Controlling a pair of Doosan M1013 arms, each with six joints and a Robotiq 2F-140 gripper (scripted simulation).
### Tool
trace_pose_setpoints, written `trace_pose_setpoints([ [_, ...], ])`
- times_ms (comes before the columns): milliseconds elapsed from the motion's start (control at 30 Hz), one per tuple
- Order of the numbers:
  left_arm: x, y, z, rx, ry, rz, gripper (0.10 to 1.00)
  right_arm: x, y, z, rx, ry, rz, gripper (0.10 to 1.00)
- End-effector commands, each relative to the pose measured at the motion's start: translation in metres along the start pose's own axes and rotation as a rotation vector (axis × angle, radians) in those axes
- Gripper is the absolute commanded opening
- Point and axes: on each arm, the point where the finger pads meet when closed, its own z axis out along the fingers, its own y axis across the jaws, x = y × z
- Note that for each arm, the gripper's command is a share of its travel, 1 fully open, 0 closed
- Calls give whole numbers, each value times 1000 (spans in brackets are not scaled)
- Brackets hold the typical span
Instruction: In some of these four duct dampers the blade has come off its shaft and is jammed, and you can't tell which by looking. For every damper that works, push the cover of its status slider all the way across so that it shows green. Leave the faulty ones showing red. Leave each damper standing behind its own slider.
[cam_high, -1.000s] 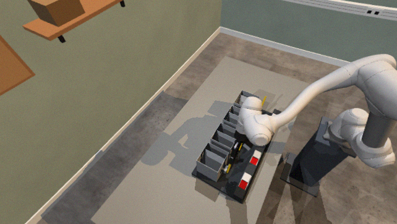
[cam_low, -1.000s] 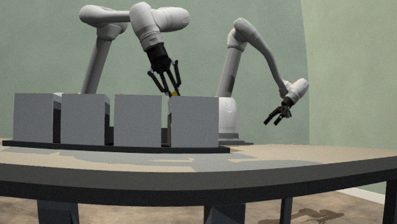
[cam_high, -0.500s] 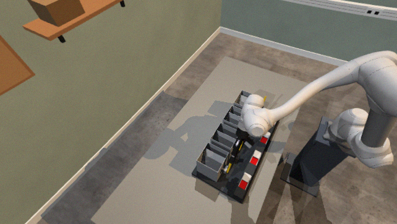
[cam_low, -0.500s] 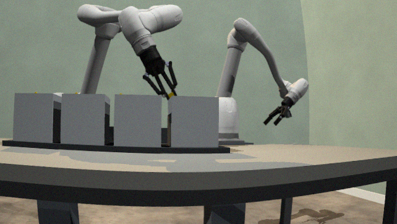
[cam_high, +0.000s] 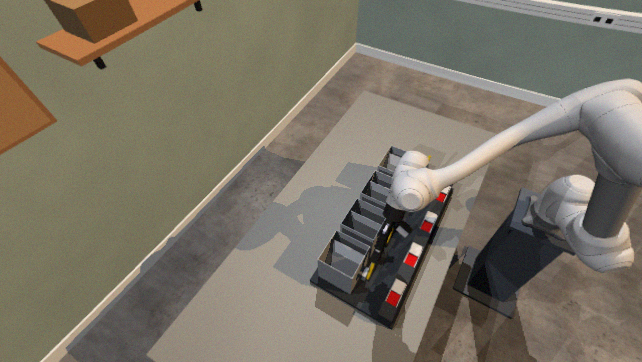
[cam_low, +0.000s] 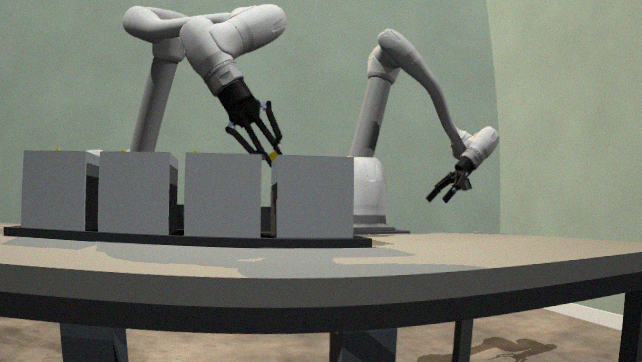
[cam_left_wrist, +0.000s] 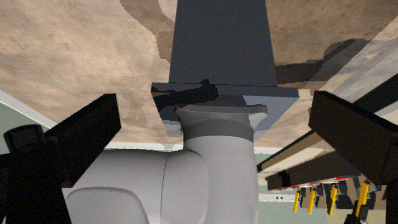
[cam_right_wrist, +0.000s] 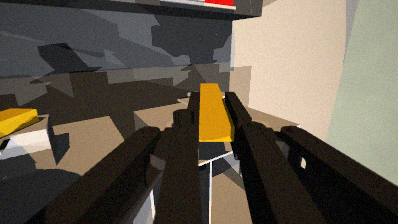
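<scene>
Okay, so in the top view the four dampers (cam_high: 336, 272) (cam_low: 222, 195) stood on the dark base (cam_high: 367, 312) (cam_low: 200, 241), behind their sliders (cam_high: 393, 298) (cam_right_wrist: 219, 2), all showing red. Exterior view: the right gripper (cam_high: 372, 264) (cam_low: 272, 160) (cam_right_wrist: 212, 106) tilted down at the end damper's yellow handle (cam_high: 370, 271) (cam_low: 273, 156) (cam_right_wrist: 214, 115), while the left gripper (cam_low: 437, 199) (cam_left_wrist: 214, 109) hung off to the side. Left wrist had that one wide open, nothing in it. Right wrist showed the other nearly closed, yellow handle between its fingertips, part of a red slider at the top edge.
</scene>
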Motion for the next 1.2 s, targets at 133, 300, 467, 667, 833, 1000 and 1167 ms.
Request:
trace_pose_setpoints([
  [133,0,0,0,0,1,0,1000,0,-2,-1,-29,0,-1,196],
  [300,0,0,0,0,1,0,1000,0,-3,-1,-38,-1,-1,196],
  [467,0,0,0,0,1,0,1000,0,-4,-1,-49,0,-1,196],
  [667,0,0,0,0,1,0,1000,0,-5,-1,-58,0,-1,196],
  [833,0,0,0,0,1,0,1000,0,-5,-1,-61,-1,-1,196],
  [1000,0,0,0,0,1,0,1000,0,-6,-1,-63,-1,-1,196],
  [1167,0,0,0,0,1,0,1000,0,-6,-1,-63,-1,-1,196],
])
